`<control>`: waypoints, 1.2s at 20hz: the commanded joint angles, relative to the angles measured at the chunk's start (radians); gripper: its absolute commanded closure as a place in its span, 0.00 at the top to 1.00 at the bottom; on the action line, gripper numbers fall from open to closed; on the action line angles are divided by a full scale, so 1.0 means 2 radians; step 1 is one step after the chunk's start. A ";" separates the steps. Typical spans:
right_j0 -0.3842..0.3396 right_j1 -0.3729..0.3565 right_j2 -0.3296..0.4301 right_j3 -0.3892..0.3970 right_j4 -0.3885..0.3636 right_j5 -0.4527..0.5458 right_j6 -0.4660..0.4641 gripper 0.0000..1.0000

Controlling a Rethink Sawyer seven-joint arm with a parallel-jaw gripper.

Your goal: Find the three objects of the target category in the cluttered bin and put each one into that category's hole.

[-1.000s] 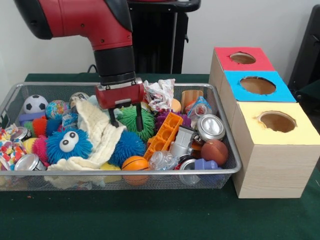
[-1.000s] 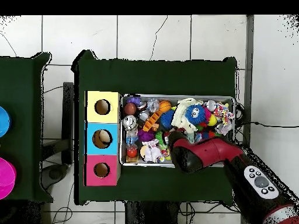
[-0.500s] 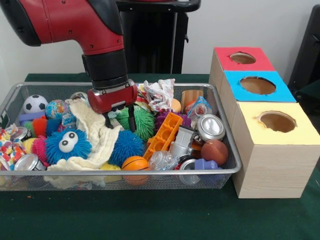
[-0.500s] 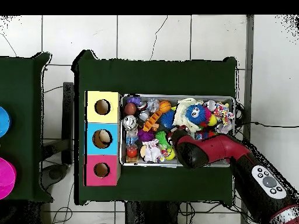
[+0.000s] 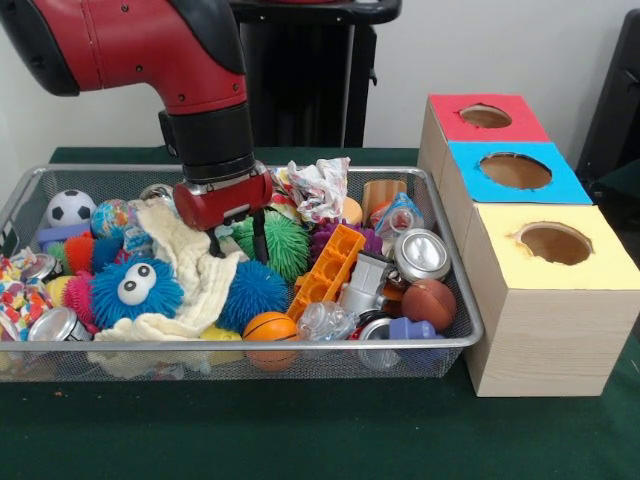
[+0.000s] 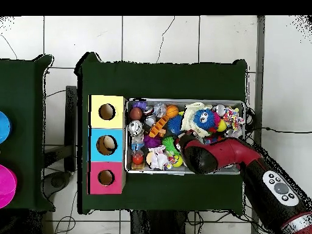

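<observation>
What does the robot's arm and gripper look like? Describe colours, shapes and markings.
The arm is thick and rounded, glossy red with black joint sections. A black cylindrical wrist ends in a red block carrying the gripper, which has two thin dark fingers. From overhead, a grey button panel shows on the arm.

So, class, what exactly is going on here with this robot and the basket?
A red and black arm reaches down into a wire bin crammed with toys, balls and cans. Its gripper is open and holds nothing, its fingertips low between a cream cloth and a green spiky ball. Beside the bin stands a box with red, blue and yellow holes. No object can be seen in any of them.
</observation>
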State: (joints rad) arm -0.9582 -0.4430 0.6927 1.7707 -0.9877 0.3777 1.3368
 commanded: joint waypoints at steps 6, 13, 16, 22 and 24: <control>0.028 -0.015 -0.062 0.036 -0.068 0.038 -0.065 1.00; 0.026 -0.018 -0.085 0.058 -0.101 0.019 -0.061 1.00; 0.029 -0.015 -0.093 0.051 -0.119 0.009 -0.059 1.00; 0.024 -0.013 -0.092 0.041 -0.127 0.007 -0.078 1.00; 0.024 -0.018 -0.090 0.041 -0.129 -0.001 -0.073 1.00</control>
State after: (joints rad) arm -0.8938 -0.4964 0.6293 1.8093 -1.1329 0.2812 1.3368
